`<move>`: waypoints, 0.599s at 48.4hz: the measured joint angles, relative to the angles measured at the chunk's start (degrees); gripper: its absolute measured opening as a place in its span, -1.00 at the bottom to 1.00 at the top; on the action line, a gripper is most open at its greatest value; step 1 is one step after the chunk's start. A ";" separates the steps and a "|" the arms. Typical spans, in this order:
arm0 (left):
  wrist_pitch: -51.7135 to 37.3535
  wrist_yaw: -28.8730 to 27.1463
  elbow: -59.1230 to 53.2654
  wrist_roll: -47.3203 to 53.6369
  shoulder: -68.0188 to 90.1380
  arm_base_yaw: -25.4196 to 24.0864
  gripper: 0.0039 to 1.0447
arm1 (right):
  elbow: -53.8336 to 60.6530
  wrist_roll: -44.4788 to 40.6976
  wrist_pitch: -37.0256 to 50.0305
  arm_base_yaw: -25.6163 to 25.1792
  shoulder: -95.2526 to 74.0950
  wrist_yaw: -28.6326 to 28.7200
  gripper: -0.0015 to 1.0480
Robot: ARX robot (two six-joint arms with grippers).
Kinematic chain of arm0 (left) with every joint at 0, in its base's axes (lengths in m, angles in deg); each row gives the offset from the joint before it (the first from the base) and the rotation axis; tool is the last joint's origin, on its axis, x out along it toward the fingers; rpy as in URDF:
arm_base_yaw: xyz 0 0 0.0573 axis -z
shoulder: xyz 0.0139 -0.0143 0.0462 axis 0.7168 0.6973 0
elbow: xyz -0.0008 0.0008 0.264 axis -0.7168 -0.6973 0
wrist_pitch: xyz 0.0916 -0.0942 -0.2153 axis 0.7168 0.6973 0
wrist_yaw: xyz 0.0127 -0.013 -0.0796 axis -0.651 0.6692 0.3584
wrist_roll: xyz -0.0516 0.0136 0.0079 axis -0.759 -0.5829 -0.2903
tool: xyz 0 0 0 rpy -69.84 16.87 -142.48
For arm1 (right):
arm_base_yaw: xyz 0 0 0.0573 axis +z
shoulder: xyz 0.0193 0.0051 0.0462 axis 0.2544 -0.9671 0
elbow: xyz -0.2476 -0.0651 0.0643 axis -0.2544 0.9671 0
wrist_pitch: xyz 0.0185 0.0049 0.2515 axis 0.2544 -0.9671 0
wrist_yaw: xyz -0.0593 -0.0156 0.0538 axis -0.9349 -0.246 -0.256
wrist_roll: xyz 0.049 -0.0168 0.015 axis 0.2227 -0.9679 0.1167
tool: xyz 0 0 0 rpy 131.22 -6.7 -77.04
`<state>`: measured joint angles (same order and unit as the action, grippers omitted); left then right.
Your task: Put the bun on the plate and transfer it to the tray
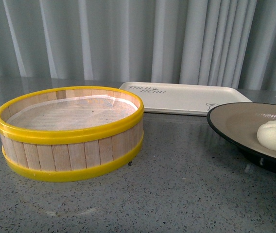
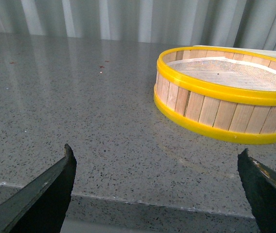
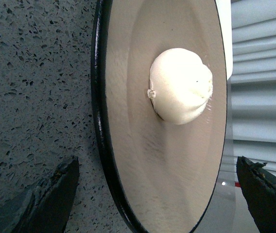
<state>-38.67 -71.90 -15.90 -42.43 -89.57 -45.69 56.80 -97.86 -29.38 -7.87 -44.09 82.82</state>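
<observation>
The white bun lies inside the black-rimmed beige plate at the right of the front view. The cream tray lies behind it, flat on the table. In the right wrist view the bun sits on the plate, and my right gripper stands open with its fingers either side of the plate's near edge, touching nothing. My left gripper is open over the bare table near its front edge, with nothing between its fingers. Neither arm shows in the front view.
A yellow-rimmed wooden steamer basket with a paper liner stands at the left of the front view, and beyond and to one side of the left gripper as the basket. Grey speckled tabletop; pleated curtain behind.
</observation>
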 joint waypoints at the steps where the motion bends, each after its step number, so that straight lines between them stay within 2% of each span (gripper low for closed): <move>1: 0.00 -0.02 0.00 0.00 0.00 0.00 0.88 | 0.00 -0.04 0.13 -0.04 -0.15 0.00 0.84; 13: 0.00 0.00 0.00 0.00 0.00 0.00 0.88 | -0.39 -0.07 2.23 -0.72 -2.93 0.81 0.81; 17: 0.00 0.00 0.00 0.00 0.00 0.00 0.88 | -0.66 -0.39 3.04 -1.09 -3.93 1.44 0.52; 21: 0.00 0.00 0.00 0.00 0.00 0.00 0.88 | -0.68 -0.76 4.35 -1.31 -5.05 1.55 0.31; 29: 0.00 0.00 0.00 0.00 0.00 0.00 0.88 | -0.20 -3.21 8.76 -1.25 -7.80 1.88 -0.30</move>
<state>-38.67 -71.90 -15.90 -42.43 -89.57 -45.69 56.60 -101.07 -20.62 -9.11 -51.89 84.70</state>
